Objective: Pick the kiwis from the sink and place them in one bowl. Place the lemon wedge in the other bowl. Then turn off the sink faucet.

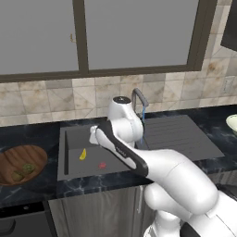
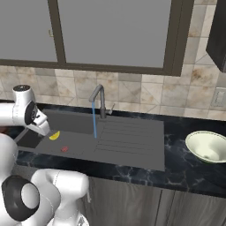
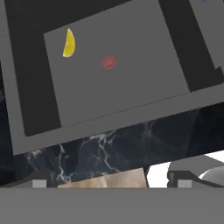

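Two small brownish-green kiwis (image 1: 23, 171) sit in the brown wooden bowl (image 1: 39, 157) on the black marble worktop (image 1: 28, 134), left of the sink (image 1: 185, 134). Fingers (image 3: 112, 183) spread wide, empty, hovering above the sink's front edge in the hand view. Inside the dark grey basin: bright yellow crescent lemon wedge (image 3: 68, 43) lying flat on the floor, small flat red thing (image 3: 108, 62) near it, apart, not touching. Ribbed drainboard to the right. Farther back, tall dark grey faucet (image 2: 100, 100) with bent spout, thin blue water stream (image 2: 94, 119) falling from it. Pale cream-white bowl (image 2: 207, 147) on the worktop well right of the sink, nothing visible in it.
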